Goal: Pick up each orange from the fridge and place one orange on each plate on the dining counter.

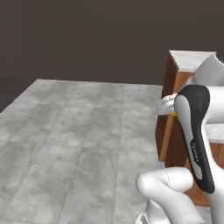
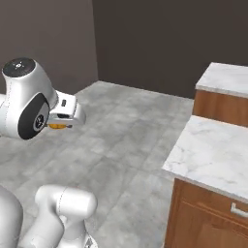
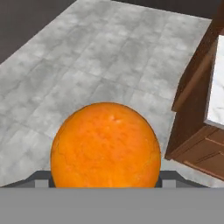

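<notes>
Orange (image 3: 105, 146) (bright) in claw (image 3: 105, 180)

Both base views look forward and down, sharing the grey floor (image 1: 78, 140) — the hand view hangs high above it.

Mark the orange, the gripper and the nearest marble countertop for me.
orange (image 3: 105, 146): hand view, centre of its peel.
gripper (image 2: 60, 125): right base view, between its fingertips, shut on the orange.
countertop (image 2: 213, 155): right base view, bare marble top.
</notes>
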